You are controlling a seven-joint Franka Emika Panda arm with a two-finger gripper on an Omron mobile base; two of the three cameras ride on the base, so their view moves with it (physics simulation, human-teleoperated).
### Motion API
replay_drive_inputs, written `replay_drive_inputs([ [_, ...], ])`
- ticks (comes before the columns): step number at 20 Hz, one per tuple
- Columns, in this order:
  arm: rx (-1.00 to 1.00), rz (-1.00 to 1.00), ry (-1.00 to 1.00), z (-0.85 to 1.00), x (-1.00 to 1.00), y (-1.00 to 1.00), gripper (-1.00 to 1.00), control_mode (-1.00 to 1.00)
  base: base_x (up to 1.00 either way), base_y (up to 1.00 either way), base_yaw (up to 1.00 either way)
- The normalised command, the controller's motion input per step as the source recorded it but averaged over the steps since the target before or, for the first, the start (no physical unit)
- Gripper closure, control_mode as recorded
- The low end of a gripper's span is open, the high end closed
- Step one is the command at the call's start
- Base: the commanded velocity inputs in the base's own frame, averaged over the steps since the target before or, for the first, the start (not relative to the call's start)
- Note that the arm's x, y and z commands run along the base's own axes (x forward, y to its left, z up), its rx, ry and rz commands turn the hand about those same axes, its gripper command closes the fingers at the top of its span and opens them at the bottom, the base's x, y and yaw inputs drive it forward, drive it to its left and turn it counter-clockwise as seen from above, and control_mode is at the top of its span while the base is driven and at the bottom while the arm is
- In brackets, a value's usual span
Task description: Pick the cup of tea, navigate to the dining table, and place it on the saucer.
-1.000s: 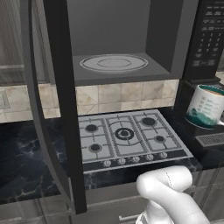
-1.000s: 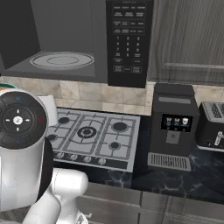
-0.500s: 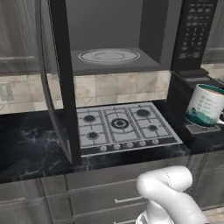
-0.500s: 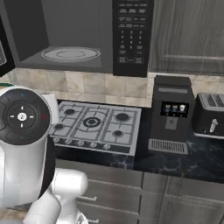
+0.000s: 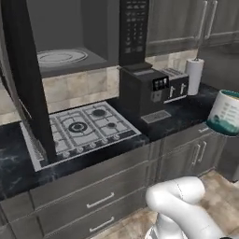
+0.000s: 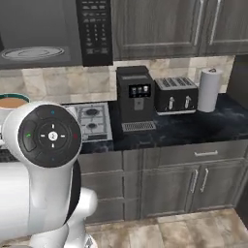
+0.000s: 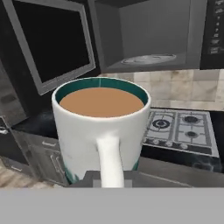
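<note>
- Black marble counter [image 5: 186,114] runs along the back wall, over dark grey cabinets with bar handles and a tan tiled floor.
- Beige tile backsplash [image 6: 48,85] sits between the counter and the upper cabinets.
- Set into the counter's left part is a grey gas stove [image 5: 81,128] with several burners and a row of knobs along its front edge.
- Above the stove an open microwave [image 5: 60,37] shows its round glass turntable; its door [image 5: 25,79] swings out to the left.
- Right of the stove stand a black coffee machine [image 6: 134,97], a black toaster [image 6: 175,95] and a white paper towel roll [image 6: 209,90] near the counter's right end.
- The cup of tea [image 7: 101,127] is held in the air off the counter, upright, full of light brown liquid, handle facing the hand camera.
- The gripper [image 7: 109,181] is at the handle; I cannot tell how its jaws stand.
</note>
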Motion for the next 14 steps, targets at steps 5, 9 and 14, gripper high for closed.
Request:
replay_drive_inputs([
  [5, 0.00, 0.00, 0.00, 0.00, 0.00, 0.00, 1.00, 1.00, 0.00, 0.07, -1.00],
  [9, 0.00, 0.00, 0.00, 0.00, 0.00, 0.00, 1.00, 1.00, 0.00, 0.06, -1.00],
  [14, 0.00, 0.00, 0.00, 0.00, 0.00, 0.00, 1.00, 1.00, 0.00, 0.06, -1.00],
])
